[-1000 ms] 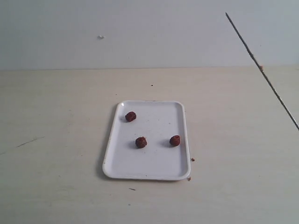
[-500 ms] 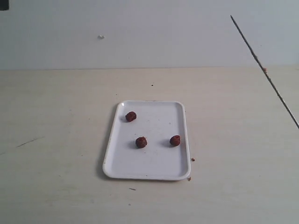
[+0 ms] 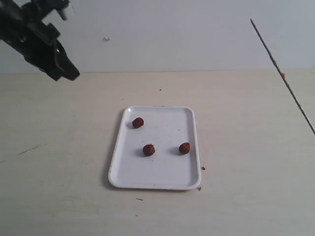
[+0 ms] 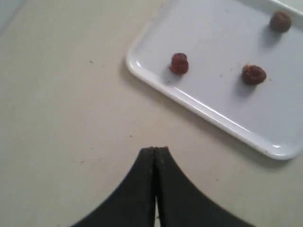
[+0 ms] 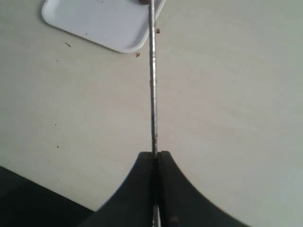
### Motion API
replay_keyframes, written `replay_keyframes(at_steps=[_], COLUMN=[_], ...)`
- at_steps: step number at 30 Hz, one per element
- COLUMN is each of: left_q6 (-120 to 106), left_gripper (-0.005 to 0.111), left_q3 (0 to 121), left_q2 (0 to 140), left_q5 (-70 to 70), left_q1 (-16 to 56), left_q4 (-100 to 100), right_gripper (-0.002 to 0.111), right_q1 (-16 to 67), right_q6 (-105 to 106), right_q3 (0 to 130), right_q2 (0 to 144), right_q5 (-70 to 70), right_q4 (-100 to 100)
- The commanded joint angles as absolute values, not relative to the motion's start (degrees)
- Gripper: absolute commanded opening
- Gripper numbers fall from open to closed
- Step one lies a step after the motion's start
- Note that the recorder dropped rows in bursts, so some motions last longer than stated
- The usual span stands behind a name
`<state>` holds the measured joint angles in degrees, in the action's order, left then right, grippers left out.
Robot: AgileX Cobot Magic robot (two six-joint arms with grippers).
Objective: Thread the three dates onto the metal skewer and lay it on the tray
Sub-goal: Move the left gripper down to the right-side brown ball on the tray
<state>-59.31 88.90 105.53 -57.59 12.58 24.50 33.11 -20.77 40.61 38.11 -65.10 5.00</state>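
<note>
Three dates lie loose on the white tray (image 3: pixel 162 182): one at the back left (image 3: pixel 138 122), one in the middle (image 3: pixel 148 150), one toward the right (image 3: pixel 184 148). The left wrist view shows them too (image 4: pixel 179 63) (image 4: pixel 253 74) (image 4: pixel 280 21), on the tray (image 4: pixel 208 116). My left gripper (image 4: pixel 155 150) is shut and empty, up at the far left over bare table (image 3: pixel 61 69). The metal skewer (image 3: pixel 280 73) slants through the air at the right, off the tray. My right gripper (image 5: pixel 155 154) is shut on the skewer (image 5: pixel 153 80); the gripper itself is outside the exterior view.
Small brown crumbs lie on the table by the tray's front right corner (image 3: pixel 202 168) (image 3: pixel 199 187). A dark scratch (image 3: pixel 29 149) marks the table at the left. A pale wall rises behind the table.
My left arm has come into the exterior view at the upper left. The skewer has shifted slightly to the right. The dates and tray have not moved.
</note>
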Motion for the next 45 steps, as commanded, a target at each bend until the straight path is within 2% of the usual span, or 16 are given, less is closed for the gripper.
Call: replay_keyframes(at_steps=[1,4,7,12,15,21,27,29,35,45], left_q6=[-49.9,-49.6,-49.6,-55.8,-47.1,-24.2,-8.5,-8.2,-7.8,-6.2], left_gripper=[0.012,0.020,0.025,0.026,0.026,0.026,0.026,0.029,0.053,0.054], left_q3=[89.3,89.3,89.3,89.3,89.4,93.3,100.0,102.0,105.8,106.1], left_q2=[108.0,109.9,112.1,114.5,114.5,115.8,120.6,121.9,125.5,129.9], left_q5=[-58.5,-56.1,-45.7,-36.0,-34.3,-38.0,-47.0,-49.8,-55.7,-55.5], left_q1=[20.0,25.7,30.0,33.5,35.8,41.3,42.6,42.6,42.9,43.9], left_q4=[14.2,6.0,-0.4,-3.5,-3.3,-3.3,1.0,5.4,12.9,15.2], right_gripper=[0.000,0.000,0.000,0.000,0.000,0.000,0.000,0.000,0.000,0.000], right_q1=[32.9,32.9,32.9,32.9,32.9,32.9,32.9,32.9,32.9,32.9], right_q6=[-20.5,-19.5,-19.5,-19.0,-19.0,-19.0,-19.3,-19.6,-20.5,-21.0], right_q3=[40.4,40.4,40.4,40.4,40.4,40.4,40.4,40.4,40.4,40.4], right_q2=[37.8,37.8,37.8,37.8,37.8,37.8,37.8,37.8,37.8,37.8], right_q5=[-65.1,-65.1,-64.6,-64.6,-64.8,-64.7,-66.7,-68.5,-70.0,-70.0], right_q4=[5.1,5.1,5.1,5.1,5.0,5.0,5.0,5.2,10.9,12.3])
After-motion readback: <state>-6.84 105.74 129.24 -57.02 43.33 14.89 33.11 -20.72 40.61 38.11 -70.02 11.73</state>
